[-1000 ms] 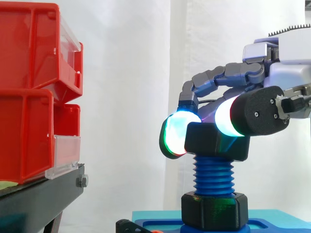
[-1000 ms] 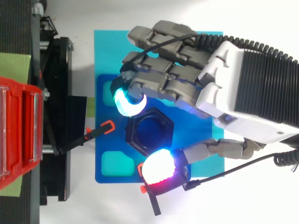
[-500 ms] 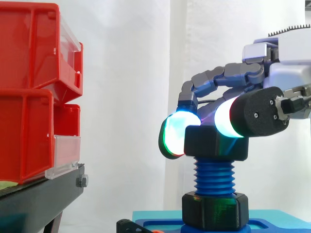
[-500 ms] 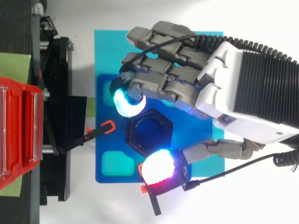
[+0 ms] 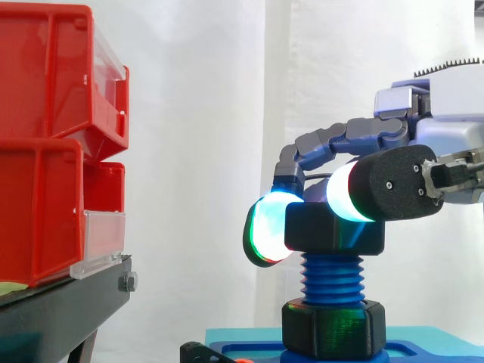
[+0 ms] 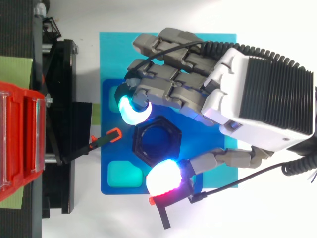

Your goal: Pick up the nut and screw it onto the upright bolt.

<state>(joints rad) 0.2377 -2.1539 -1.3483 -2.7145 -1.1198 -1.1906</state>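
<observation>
Two red bins (image 5: 45,144) stand before a white curtain (image 5: 197,113); over the blue base (image 6: 110,148), the hand (image 6: 257,94) pinches the nut (image 5: 333,231).

Seen from above, with the nut (image 6: 158,141) as dial centre, the red bins (image 6: 20,144) on their black stand (image 6: 59,99) wall off 9 o'clock. An orange-tipped clamp (image 6: 113,133) juts in from there, just beside the nut, and a second clamp (image 6: 163,215) sits at 6. The hand (image 6: 257,94) fills 1 to 4. Bare table (image 6: 148,15) lies open at 7. In the side view, a clear gap separates the bins from the bolt (image 5: 333,276).
</observation>
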